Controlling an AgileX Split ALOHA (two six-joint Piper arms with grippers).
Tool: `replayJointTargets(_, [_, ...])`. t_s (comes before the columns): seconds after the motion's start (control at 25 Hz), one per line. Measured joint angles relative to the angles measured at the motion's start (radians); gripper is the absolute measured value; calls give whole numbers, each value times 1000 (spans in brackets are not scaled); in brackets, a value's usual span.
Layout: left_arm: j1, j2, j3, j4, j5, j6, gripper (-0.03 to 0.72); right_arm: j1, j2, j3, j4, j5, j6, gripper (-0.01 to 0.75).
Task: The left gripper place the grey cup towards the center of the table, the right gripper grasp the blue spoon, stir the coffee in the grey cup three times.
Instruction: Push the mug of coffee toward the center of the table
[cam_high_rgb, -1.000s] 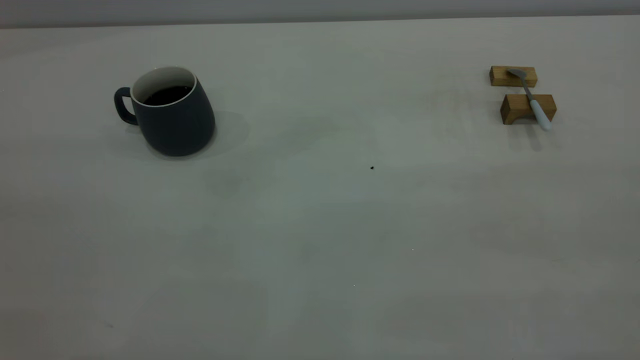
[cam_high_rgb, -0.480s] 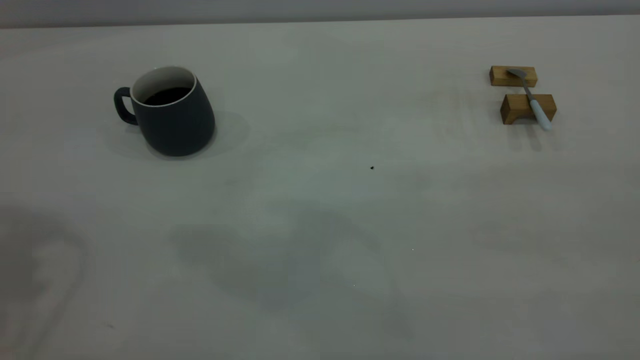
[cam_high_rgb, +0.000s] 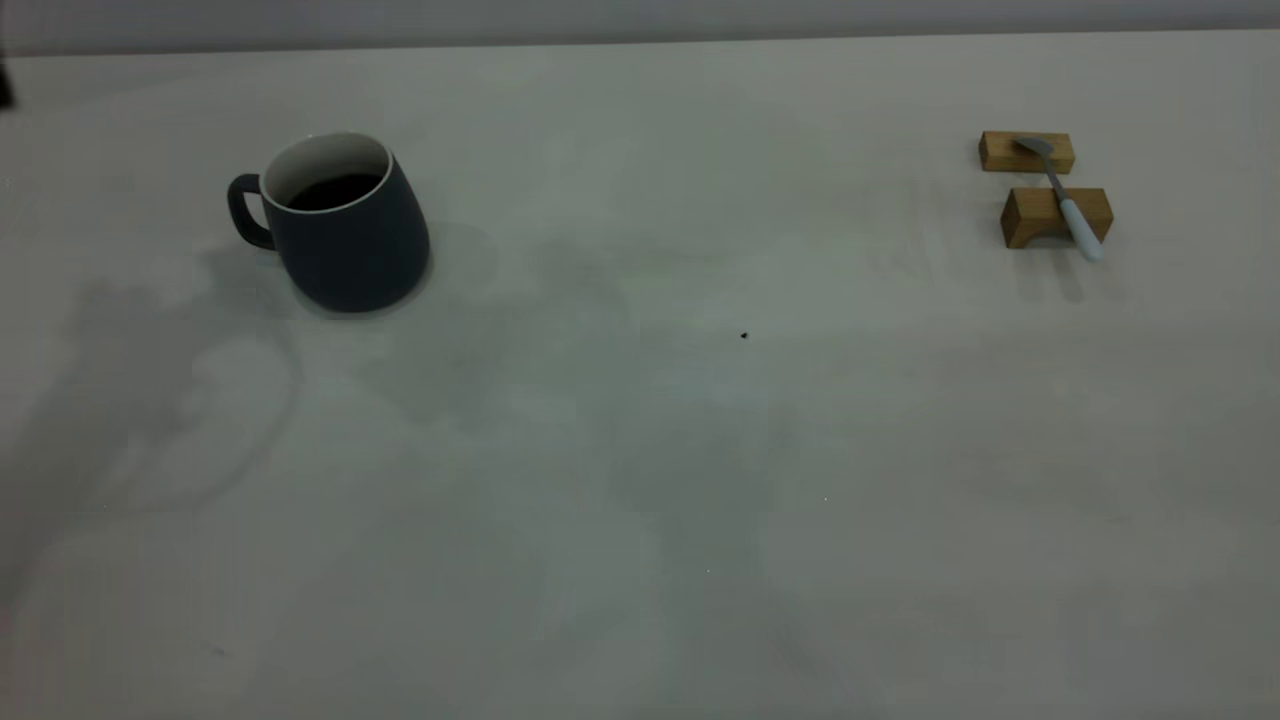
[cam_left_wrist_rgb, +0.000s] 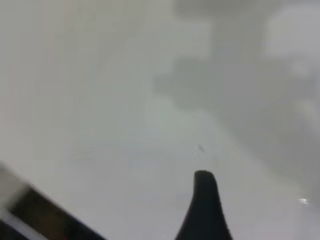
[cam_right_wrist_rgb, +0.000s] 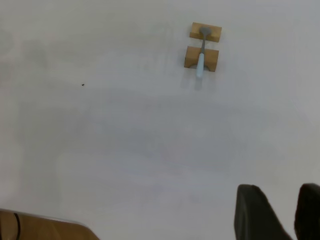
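Note:
The grey cup (cam_high_rgb: 345, 235) stands upright at the table's (cam_high_rgb: 640, 450) left, handle to the left, with dark coffee (cam_high_rgb: 330, 190) inside. At the far right the blue spoon (cam_high_rgb: 1065, 200) lies across two wooden blocks, also seen in the right wrist view as the spoon (cam_right_wrist_rgb: 201, 60). Neither gripper shows in the exterior view. Over bare table, my left gripper (cam_left_wrist_rgb: 250, 200) shows a single black finger (cam_left_wrist_rgb: 205, 205), with wide free space beside it. My right gripper (cam_right_wrist_rgb: 280, 192) hangs far from the spoon, a narrow gap between its fingers and nothing held.
Two tan wooden blocks (cam_high_rgb: 1027, 152) (cam_high_rgb: 1040, 216) carry the spoon. A tiny dark speck (cam_high_rgb: 744, 335) marks the table's middle. Arm shadows fall on the table left of and below the cup. A dark sliver (cam_high_rgb: 4, 88) shows at the upper left edge.
The arm shadows on the left half of the table have shifted up toward the cup. A dark sliver has appeared at the upper left edge. Cup and spoon have not moved.

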Motion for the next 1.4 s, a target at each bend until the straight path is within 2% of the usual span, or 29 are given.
replayJointTargets(0.16, [-14,127,-68,-1,-60,174,665,0,0,0,0,0,0,240])
replayJointTargets(0.64, [-41,441,-242,3,-159,398,634,0,0,0,0,0,0,240])
replayJointTargets(0.92, [-74,509,-259,6,-278,429,617,0,0,0,0,0,0,240])
replayJointTargets(1.16, [-128,513,-259,-14,-296,430,607,0,-1,0,0,0,0,240])
replayJointTargets(1.4, [-204,513,-259,-140,-301,430,596,0,-1,0,0,0,0,240])
